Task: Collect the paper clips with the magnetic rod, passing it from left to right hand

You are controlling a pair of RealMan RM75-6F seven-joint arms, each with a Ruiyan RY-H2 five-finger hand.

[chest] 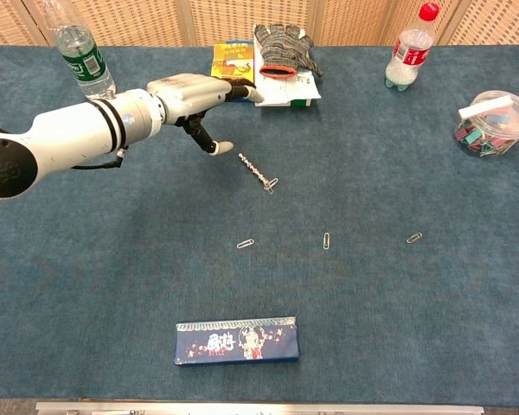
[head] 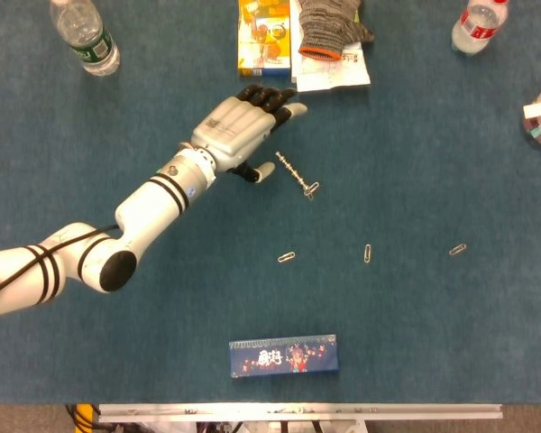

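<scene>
The magnetic rod [head: 294,173] [chest: 256,170] lies loose and slanted on the blue cloth, two paper clips clinging to its lower end. My left hand [head: 239,126] [chest: 197,93] hovers just left of and above the rod, fingers spread, holding nothing. Three paper clips lie apart in a row nearer the front: one on the left [head: 287,257] [chest: 245,244], one in the middle [head: 368,253] [chest: 327,240], one on the right [head: 457,250] [chest: 413,237]. Neither view shows my right hand.
At the back stand a water bottle [head: 86,36], a yellow box [head: 261,36], a knitted glove [head: 332,25] on papers and a red-capped bottle [head: 478,25]. A clear tub of clips [chest: 493,121] sits far right. A dark blue box [head: 284,354] lies near the front edge.
</scene>
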